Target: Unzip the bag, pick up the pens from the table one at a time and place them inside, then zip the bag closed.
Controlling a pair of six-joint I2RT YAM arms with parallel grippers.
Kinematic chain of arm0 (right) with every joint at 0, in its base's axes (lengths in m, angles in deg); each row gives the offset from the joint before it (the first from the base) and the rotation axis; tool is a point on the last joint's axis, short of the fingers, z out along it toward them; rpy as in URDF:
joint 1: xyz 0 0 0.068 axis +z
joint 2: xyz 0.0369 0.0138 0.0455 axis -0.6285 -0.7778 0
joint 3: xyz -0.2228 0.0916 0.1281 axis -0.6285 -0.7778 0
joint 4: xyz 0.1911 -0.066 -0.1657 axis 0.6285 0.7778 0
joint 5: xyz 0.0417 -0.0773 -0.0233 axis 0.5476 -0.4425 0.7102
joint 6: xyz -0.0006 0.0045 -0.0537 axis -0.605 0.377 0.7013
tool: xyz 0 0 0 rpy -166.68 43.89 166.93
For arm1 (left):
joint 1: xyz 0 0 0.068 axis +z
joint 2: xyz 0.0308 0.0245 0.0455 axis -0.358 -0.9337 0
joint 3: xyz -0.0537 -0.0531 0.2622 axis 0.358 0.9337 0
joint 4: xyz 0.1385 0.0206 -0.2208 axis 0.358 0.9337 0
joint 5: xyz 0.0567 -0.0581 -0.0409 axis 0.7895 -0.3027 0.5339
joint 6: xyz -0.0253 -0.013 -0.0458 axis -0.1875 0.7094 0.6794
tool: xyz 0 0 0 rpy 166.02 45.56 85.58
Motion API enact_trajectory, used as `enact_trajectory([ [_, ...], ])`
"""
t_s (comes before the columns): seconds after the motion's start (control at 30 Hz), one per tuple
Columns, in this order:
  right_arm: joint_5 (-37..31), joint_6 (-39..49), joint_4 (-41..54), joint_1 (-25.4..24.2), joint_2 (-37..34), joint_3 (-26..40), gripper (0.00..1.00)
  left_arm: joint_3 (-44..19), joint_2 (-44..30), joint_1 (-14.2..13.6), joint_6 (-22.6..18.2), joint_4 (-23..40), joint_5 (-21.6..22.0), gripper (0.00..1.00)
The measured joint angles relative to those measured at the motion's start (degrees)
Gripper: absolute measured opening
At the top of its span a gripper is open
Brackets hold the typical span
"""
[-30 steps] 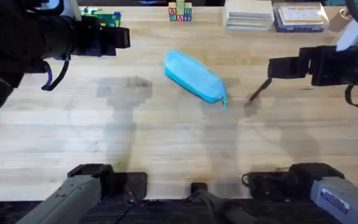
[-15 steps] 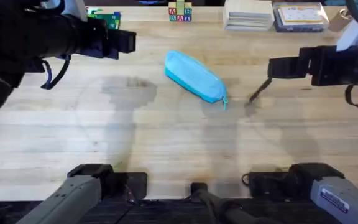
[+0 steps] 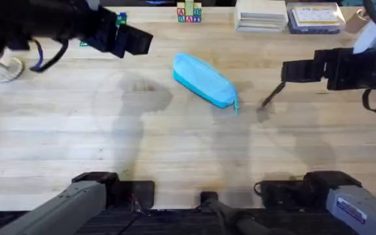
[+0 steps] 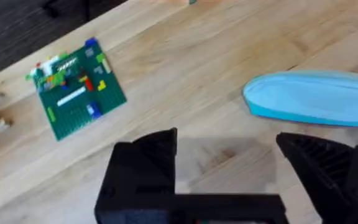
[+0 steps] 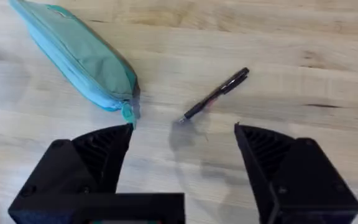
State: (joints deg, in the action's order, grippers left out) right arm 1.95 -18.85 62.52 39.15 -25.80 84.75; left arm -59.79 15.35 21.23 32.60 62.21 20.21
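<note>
Starting stage, nothing packed yet. Bag (image 3: pixel 204 79) seen lying mid-table (image 3: pixel 175 150), zipper apparently shut, though hard to confirm. One pen (image 5: pixel 217 94) spotted just beside pull tab. Left gripper (image 4: pixel 225 171) spread, empty, near bag. Right gripper (image 5: pixel 182 158) spread, empty, above pen. Unzipping, loading, zipping all left.

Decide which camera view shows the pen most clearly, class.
The right wrist view: the pen lies whole and unobstructed beside the bag. Overhead it is a thin dark sliver.
</note>
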Motion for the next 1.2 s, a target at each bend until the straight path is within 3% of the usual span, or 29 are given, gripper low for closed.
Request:
enact_trajectory([
  [0.2, 0.0, 0.0, 0.0, 0.0, 0.0, 0.0, 0.997, -10.5, -9.4, 0.0, -6.8, 7.8, -5.2, 0.991],
  [0.3, 0.0, 0.0, 0.0, 0.0, 0.0, 0.0, 0.998, -13.8, -12.9, 0.0, -10.8, 8.4, -9.0, 0.991],
  [0.47, 0.0, 0.0, 0.0, 0.0, 0.0, 0.0, 0.997, -14.7, -15.6, 0.0, -14.7, 6.7, -13.5, 0.993],
  [0.73, 0.0, 0.0, 0.0, 0.0, 0.0, 0.0, 0.998, -14.7, -16.7, 0.0, -16.7, 6.5, -16.3, 0.993],
  [0.83, 0.0, 0.0, 0.0, 0.0, 0.0, 0.0, 0.998, -14.7, -16.7, 0.0, -19.6, 6.4, -17.7, 0.992],
  [1.03, 0.0, 0.0, 0.0, 0.0, 0.0, 0.0, 0.998, -14.7, -16.7, 0.0, -31.2, 10.6, -23.0, 0.992],
  [1.07, 0.0, 0.0, 0.0, 0.0, 0.0, 0.0, 0.997, -14.7, -16.7, 0.0, -37.3, 12.8, -26.4, 0.991],
  [1.13, 0.0, 0.0, 0.0, 0.0, 0.0, 0.0, 0.997, -14.8, -16.9, 0.0, -40.7, 13.7, -28.6, 0.991],
  [1.17, 0.0, 0.0, 0.0, 0.0, 0.0, 0.0, 0.997, -15.0, -21.3, 0.0, -48.9, 14.1, -35.8, 0.991],
  [1.2, 0.0, 0.0, 0.0, 0.0, 0.0, 0.0, 0.997, -15.0, -22.2, 0.0, -49.8, 14.1, -36.9, 0.991],
])
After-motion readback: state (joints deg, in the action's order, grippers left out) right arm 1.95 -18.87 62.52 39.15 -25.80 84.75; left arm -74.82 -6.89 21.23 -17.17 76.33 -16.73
